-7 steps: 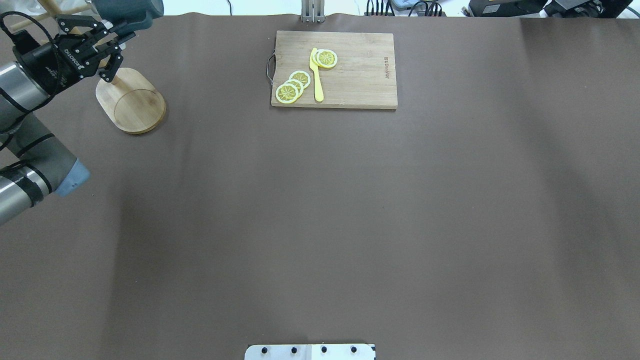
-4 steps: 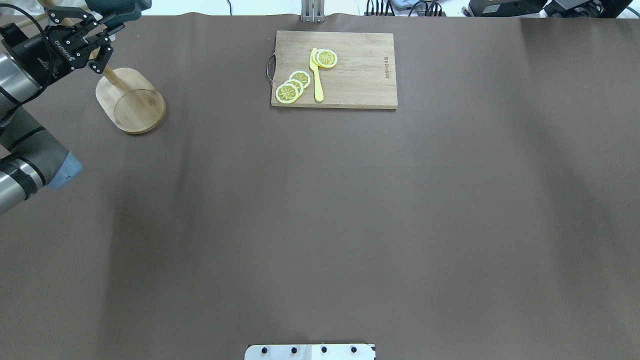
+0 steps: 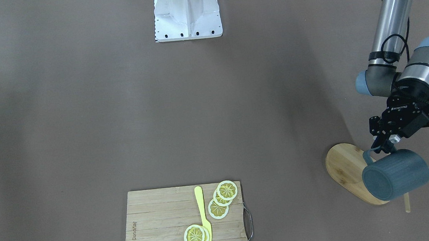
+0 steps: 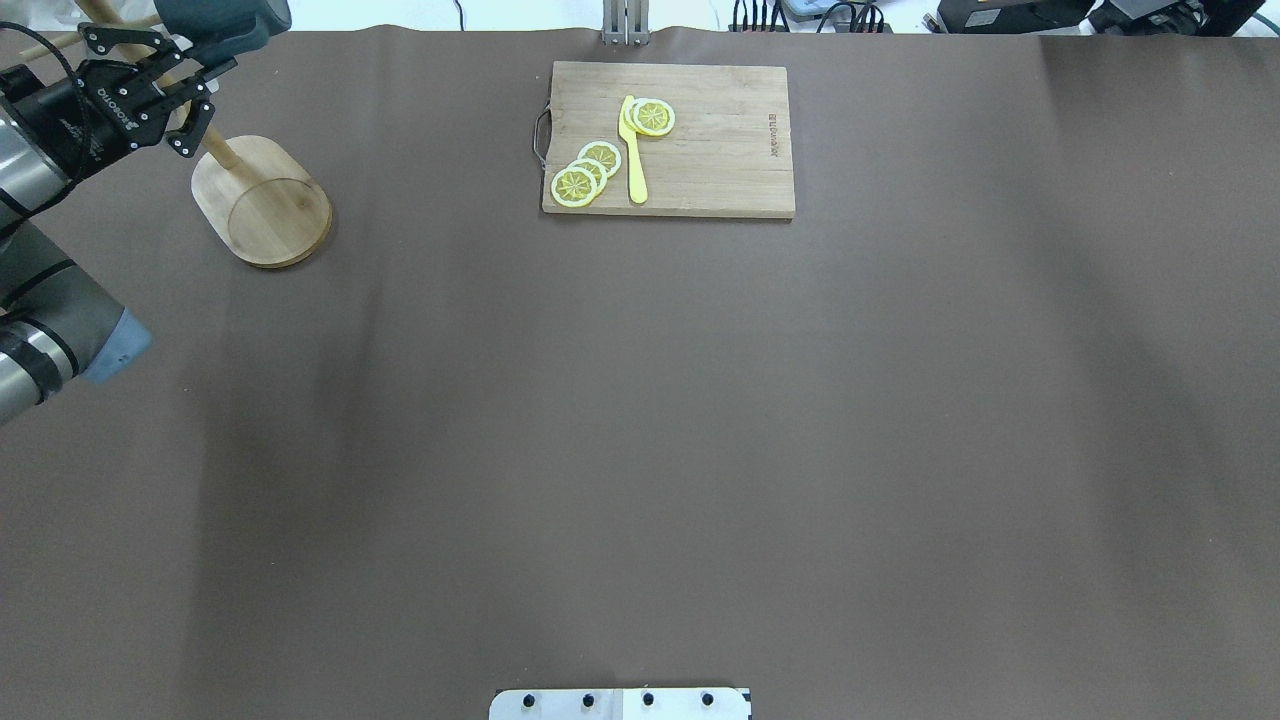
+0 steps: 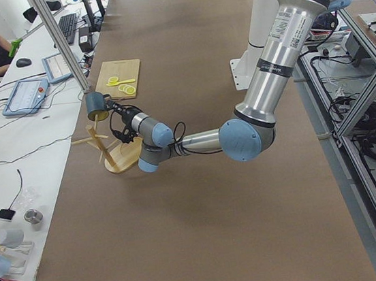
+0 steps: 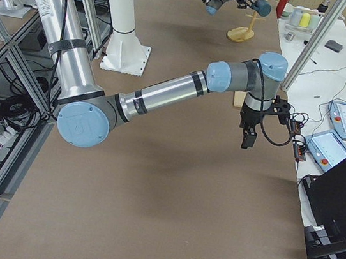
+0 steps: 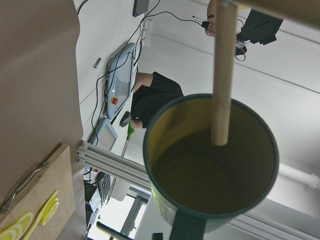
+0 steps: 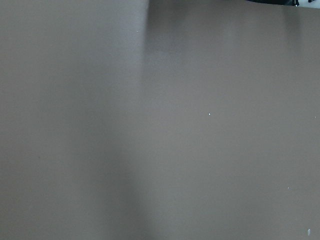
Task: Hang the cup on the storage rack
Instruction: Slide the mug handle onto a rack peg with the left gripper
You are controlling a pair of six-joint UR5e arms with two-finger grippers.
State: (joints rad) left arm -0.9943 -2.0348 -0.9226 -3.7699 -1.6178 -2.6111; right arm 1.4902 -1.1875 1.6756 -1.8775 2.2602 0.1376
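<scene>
Cup (image 3: 395, 175) lies on its side above the rack (image 3: 342, 168) in the front view, my left claw (image 3: 384, 146) clenched on its handle. Overhead, it's cut off by the top edge. Left wrist: the cup is empty, a peg (image 7: 222, 75) crossing its mouth — if that peg misses the handle loop, the cup drops on release. Right side view: right claw (image 6: 247, 138) — holding nothing, though I can't tell whether it's open or closed.
</scene>
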